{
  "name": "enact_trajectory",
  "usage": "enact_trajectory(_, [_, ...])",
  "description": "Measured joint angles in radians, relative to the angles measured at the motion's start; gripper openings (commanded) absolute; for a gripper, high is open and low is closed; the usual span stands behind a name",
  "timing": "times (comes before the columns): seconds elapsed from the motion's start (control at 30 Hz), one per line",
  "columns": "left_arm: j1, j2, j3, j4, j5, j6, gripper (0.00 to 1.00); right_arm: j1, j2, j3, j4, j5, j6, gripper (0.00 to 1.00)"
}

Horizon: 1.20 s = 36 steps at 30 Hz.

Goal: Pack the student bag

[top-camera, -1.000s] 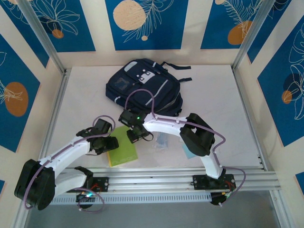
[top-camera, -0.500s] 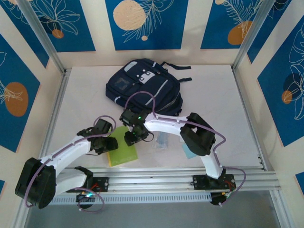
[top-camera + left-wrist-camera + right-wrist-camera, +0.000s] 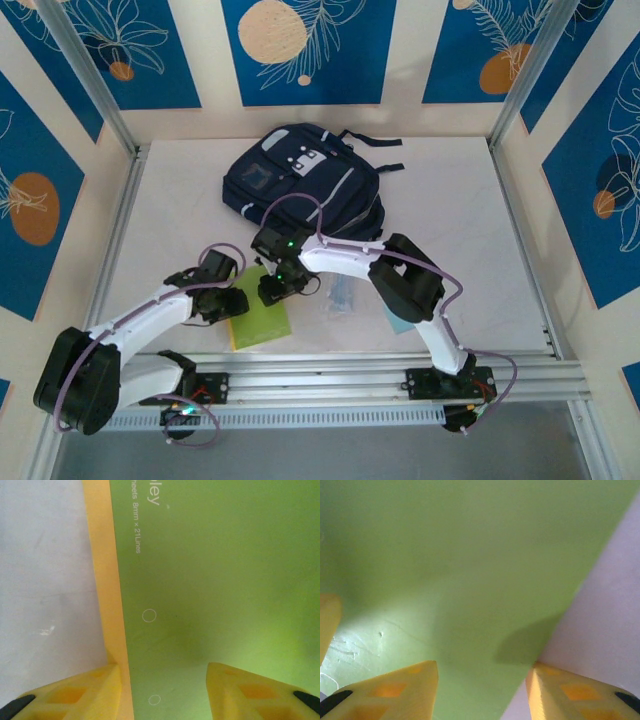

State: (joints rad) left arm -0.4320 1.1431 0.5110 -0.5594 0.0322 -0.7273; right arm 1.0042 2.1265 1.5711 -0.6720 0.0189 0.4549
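Student bag (image 3: 300,183) lies flat at far-centre of white table (image 3: 455,225): navy w/ grey stripes, straps at its far-right side. Green notebook (image 3: 258,318) lies by the front rail (image 3: 380,362), apart from the bag. Left gripper (image 3: 233,302) sits low over notebook's left edge. Wrist view: fingers (image 3: 87,692) spread apart, holding nothing, one at the yellow spine strip (image 3: 107,580), the other over green cover. Right gripper (image 3: 274,291) is at notebook's far-right corner. Wrist view: jaws apart, empty, straddling cover edge, one finger over bare table. Clear plastic packet (image 3: 340,297) lies right of notebook. Pale blue item (image 3: 397,322) is further right, partly hidden by right arm.
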Motion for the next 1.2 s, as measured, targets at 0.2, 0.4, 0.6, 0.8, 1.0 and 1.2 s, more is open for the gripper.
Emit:
enact_trajectory(0.2, [0.005,-0.001,-0.007,0.007,0.0,-0.007,0.46,-0.003,-0.001,0.0,-0.005,-0.014,-0.001,0.49])
enact_trajectory(0.4, [0.005,-0.003,-0.011,0.014,0.0,-0.01,0.46,-0.023,-0.07,-0.018,0.01,-0.064,0.036,0.49])
enact_trajectory(0.6, [0.005,-0.003,-0.011,0.021,0.002,-0.021,0.47,-0.044,-0.146,-0.036,0.08,-0.157,0.08,0.42])
enact_trajectory(0.8, [0.005,-0.003,-0.011,0.024,0.004,-0.028,0.47,-0.075,-0.126,-0.036,0.1,-0.234,0.105,0.32])
enact_trajectory(1.0, [0.005,-0.003,-0.011,0.037,0.012,-0.05,0.48,-0.108,-0.062,-0.021,0.099,-0.286,0.132,0.31])
enact_trajectory(1.2, [0.005,-0.003,-0.013,0.05,0.019,-0.061,0.5,-0.124,-0.027,-0.013,0.093,-0.309,0.153,0.02])
